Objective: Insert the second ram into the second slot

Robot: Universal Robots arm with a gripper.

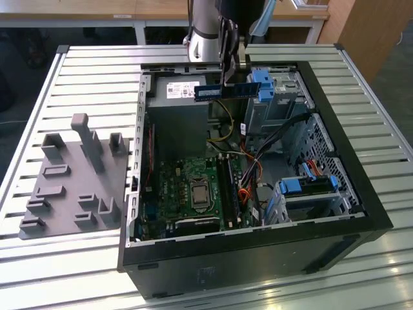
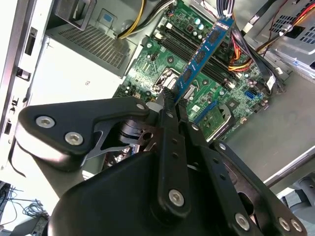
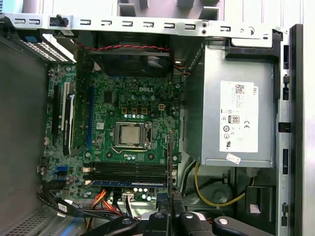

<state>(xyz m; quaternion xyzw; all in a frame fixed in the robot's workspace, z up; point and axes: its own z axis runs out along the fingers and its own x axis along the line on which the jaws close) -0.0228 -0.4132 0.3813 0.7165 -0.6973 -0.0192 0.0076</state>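
Exterior view: hand (image 1: 227,81) clamped on the memory stick (image 1: 222,92), held level in the air above the open computer case (image 1: 258,265), at its 12 o'clock end. The slots (image 1: 229,187) lie toward 6 o'clock from the stick.
Second wrist view: fingers (image 2: 167,108) pinch the stick near its middle; the circuit board (image 2: 221,93) lies beyond it.
First wrist view: the stick is seen edge-on, not seated.

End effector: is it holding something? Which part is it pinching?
Yes. The end effector holds the second ram, the thin blue stick, pinched by its upper long edge near the middle.
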